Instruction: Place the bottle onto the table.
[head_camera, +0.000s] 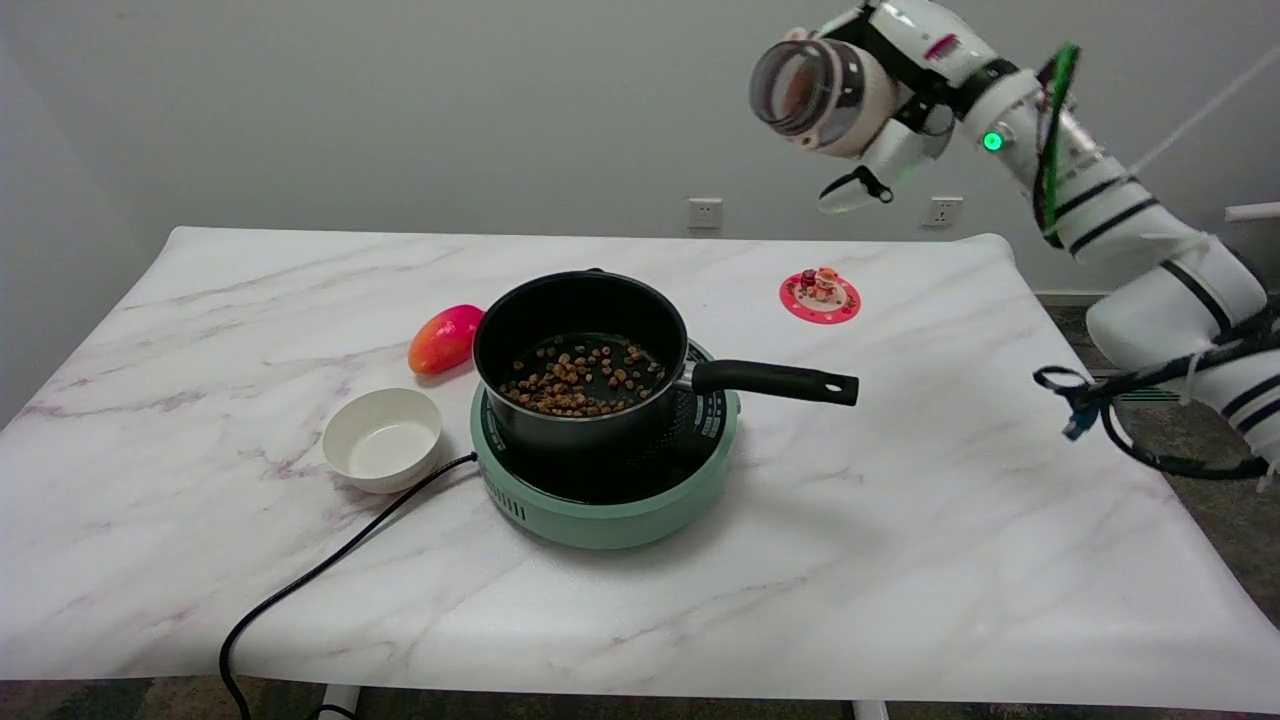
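The robot hand (890, 110) is wrapped around the bottle (812, 92), holding it high in the air at the upper right, above the far right part of the surface (900, 520). The bottle lies tilted on its side, its open mouth turned toward the camera, and it touches nothing below.

The carrying step appears to be in hand; the setting down is not yet begun. The next move calls for turning the bottle upright and lowering it onto a bare patch.

Open room lies on the right, near of the small red coaster (820, 297) and right of the pot handle (775, 381). The pot (580, 372) on its green cooker (610, 505) fills the middle, with a white bowl (382, 438) and a mango (445, 338) to the left. The right edge of the surface is close, so the landing spot should stay inboard of it.
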